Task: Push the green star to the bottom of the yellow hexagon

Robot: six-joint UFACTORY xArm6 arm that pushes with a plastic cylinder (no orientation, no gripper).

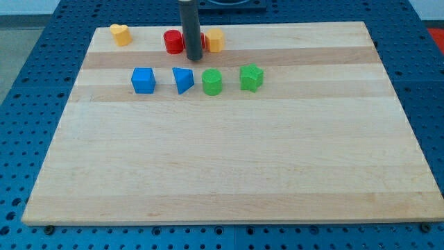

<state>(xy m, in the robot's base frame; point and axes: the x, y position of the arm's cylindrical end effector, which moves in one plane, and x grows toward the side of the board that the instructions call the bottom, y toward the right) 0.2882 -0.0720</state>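
The green star [252, 77] lies on the wooden board [229, 173], in the upper middle. The yellow hexagon [216, 40] lies near the board's top edge, up and to the left of the star. My tip [193, 57] is just left of and slightly below the yellow hexagon, above the blue triangular block, and well to the left of and above the green star. It touches neither the star nor the hexagon, as far as I can tell.
A red round block [173, 42] sits left of the rod, and another red block is mostly hidden behind it. A yellow heart [121, 34] is at top left. A blue cube [143, 80], a blue triangular block [183, 80] and a green round block [212, 82] line up left of the star.
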